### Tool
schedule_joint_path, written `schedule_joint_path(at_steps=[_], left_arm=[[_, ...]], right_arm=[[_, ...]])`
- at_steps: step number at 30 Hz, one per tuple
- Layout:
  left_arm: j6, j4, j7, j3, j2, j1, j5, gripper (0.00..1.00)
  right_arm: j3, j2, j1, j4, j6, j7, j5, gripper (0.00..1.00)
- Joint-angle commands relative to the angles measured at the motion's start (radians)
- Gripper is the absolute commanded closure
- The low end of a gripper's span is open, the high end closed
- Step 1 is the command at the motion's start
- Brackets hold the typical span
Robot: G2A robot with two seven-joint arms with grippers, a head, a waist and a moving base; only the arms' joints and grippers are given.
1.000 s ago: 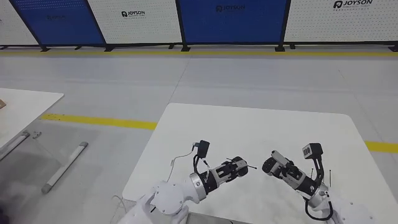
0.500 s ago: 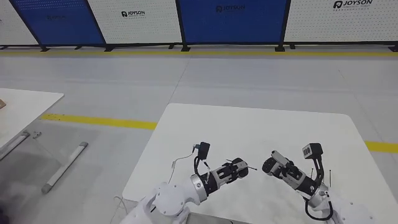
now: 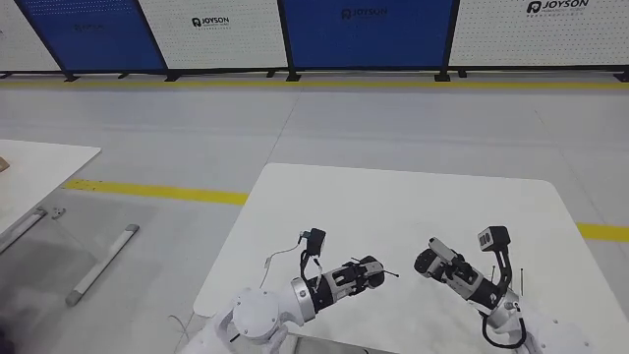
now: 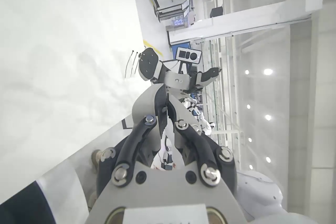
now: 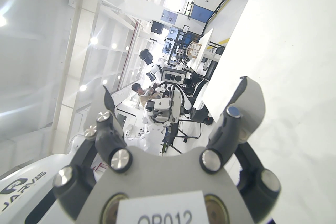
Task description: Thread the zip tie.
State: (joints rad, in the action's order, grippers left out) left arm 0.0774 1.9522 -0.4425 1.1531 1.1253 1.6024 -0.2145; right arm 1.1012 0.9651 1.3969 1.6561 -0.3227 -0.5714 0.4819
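Note:
My left gripper (image 3: pixel 373 273) hovers well above the white table (image 3: pixel 393 197) near its front edge. It is shut on a thin black zip tie (image 3: pixel 389 274) that pokes out past its tip. In the left wrist view its fingers (image 4: pixel 147 107) are pressed together, and the tie itself is too thin to make out there. My right gripper (image 3: pixel 426 260) faces it from a short gap away, wide open and holding nothing (image 5: pixel 177 95). Two more zip ties (image 3: pixel 494 275) lie on the table beside the right arm, and the left wrist view has them as thin black lines (image 4: pixel 131 63).
The table's bare white top (image 4: pixel 52 25) stretches away from both grippers. Its front edge is close beneath the arms. Blue and white partition panels (image 3: pixel 369 15) stand far behind across the floor. A second white table (image 3: pixel 39 167) sits off to the left.
My left gripper has drawn back slightly toward the table's front edge and away from the right gripper, keeping the zip tie. The right arm has not moved.

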Motion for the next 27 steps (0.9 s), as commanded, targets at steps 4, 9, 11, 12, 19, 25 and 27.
schedule_joint_path(at_steps=[4,9,11,12,19,25,27], left_arm=[[-0.001,-0.004,0.016,0.002,0.001,-0.001,0.004,1.0],[-0.038,-0.033,0.104,0.003,0.006,-0.003,-0.013,1.0],[-0.039,-0.036,0.096,0.001,0.005,-0.003,-0.005,1.0],[-0.039,-0.036,0.096,0.001,0.005,-0.003,-0.005,1.0],[-0.039,-0.036,0.096,0.001,0.005,-0.003,-0.005,1.0],[-0.047,-0.035,0.105,-0.005,0.007,-0.005,-0.008,1.0],[-0.078,-0.032,0.118,-0.011,0.01,-0.003,-0.032,1.0]], right_arm=[[0.0,0.0,0.0,0.0,0.0,0.0,0.0,0.0],[0.0,0.0,0.0,0.0,0.0,0.0,0.0,0.0],[0.0,0.0,0.0,0.0,0.0,0.0,0.0,0.0],[0.0,0.0,0.0,0.0,0.0,0.0,0.0,0.0],[0.0,0.0,0.0,0.0,0.0,0.0,0.0,0.0],[0.0,0.0,0.0,0.0,0.0,0.0,0.0,0.0],[0.0,0.0,0.0,0.0,0.0,0.0,0.0,0.0]])
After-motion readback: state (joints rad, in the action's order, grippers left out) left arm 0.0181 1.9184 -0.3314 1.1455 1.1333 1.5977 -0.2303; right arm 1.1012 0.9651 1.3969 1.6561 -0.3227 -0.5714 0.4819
